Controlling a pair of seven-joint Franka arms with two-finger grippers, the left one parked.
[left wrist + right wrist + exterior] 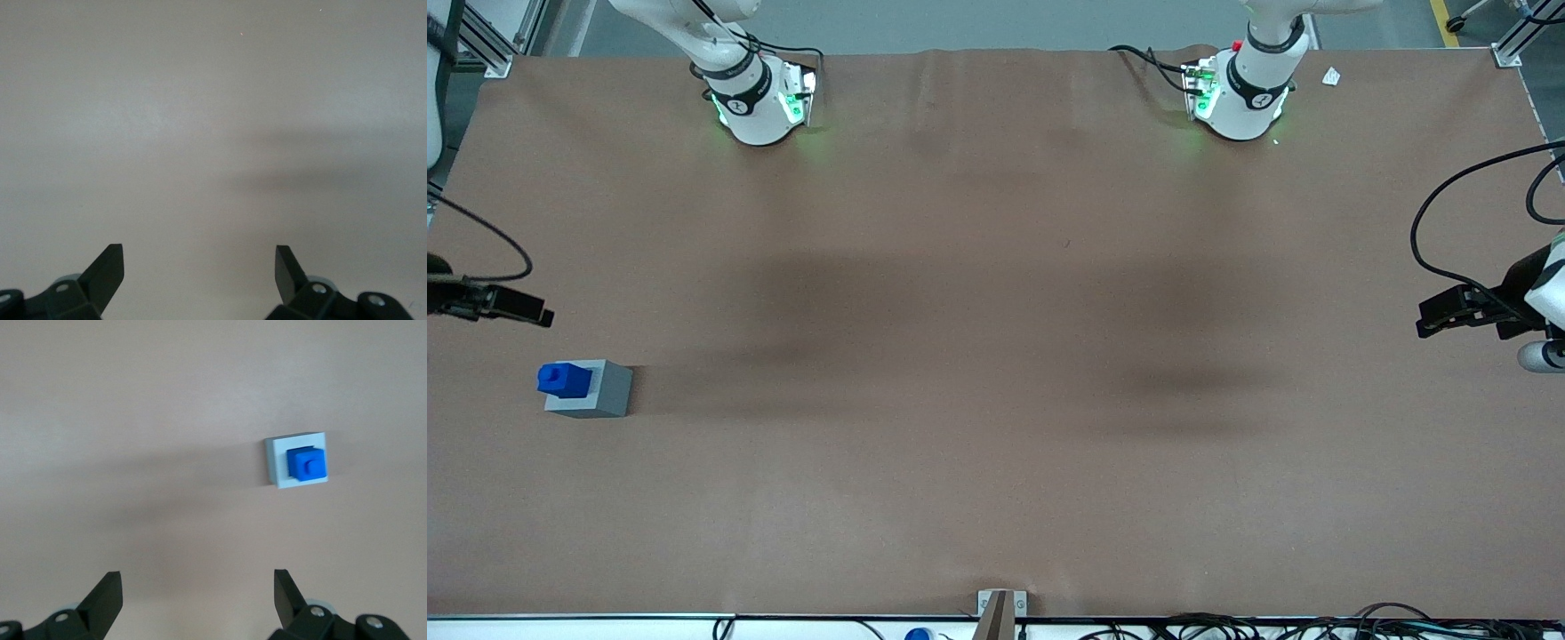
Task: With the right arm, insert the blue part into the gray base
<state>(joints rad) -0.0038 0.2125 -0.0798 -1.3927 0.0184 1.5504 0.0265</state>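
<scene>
The blue part (564, 379) stands upright in the top of the gray base (600, 392), its narrower knob pointing up. Both sit on the brown table near the working arm's end. The right wrist view shows the blue part (307, 464) seated inside the lighter rim of the gray base (276, 461). My right gripper (532, 312) hangs above the table, farther from the front camera than the base and apart from it. Its fingers (105, 593) are spread wide, and the gripper (198, 595) is open with only bare table between them.
The brown table cover (996, 356) spreads flat across the whole work area. The two white arm bases (760, 98) (1240, 93) stand along the table's edge farthest from the front camera. A small bracket (1000, 604) and cables (1227, 627) lie at the near edge.
</scene>
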